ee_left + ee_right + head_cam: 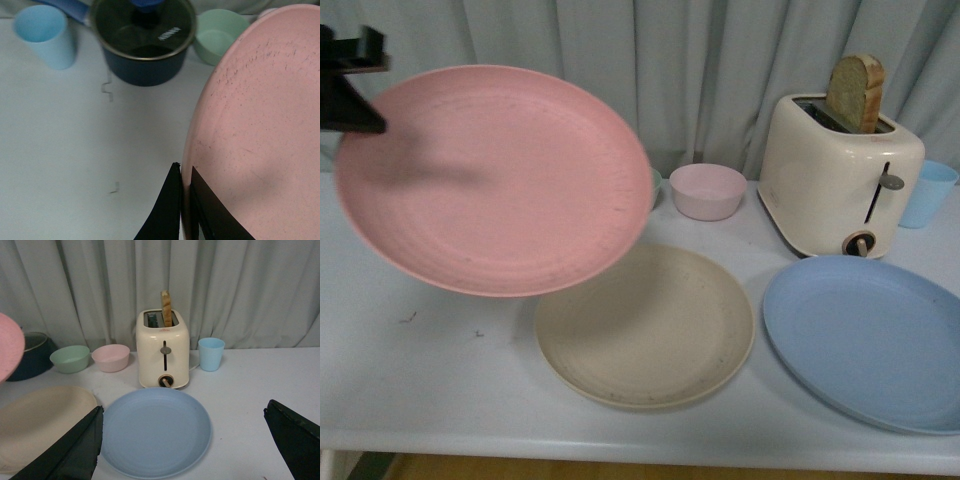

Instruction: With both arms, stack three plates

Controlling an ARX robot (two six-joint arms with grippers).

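Note:
The pink plate hangs tilted in the air over the table's left part, its low edge overlapping the beige plate's far left rim in the front view. My left gripper is shut on its left rim; in the left wrist view the gripper pinches the pink plate edge between both fingers. The beige plate lies flat at the table's middle. The blue plate lies flat at the right. My right gripper stands open well short of the blue plate, holding nothing.
A cream toaster with a bread slice stands behind the blue plate, a light blue cup beside it. A small pink bowl sits at the back. A dark pot, green bowl and another blue cup stand at the back left.

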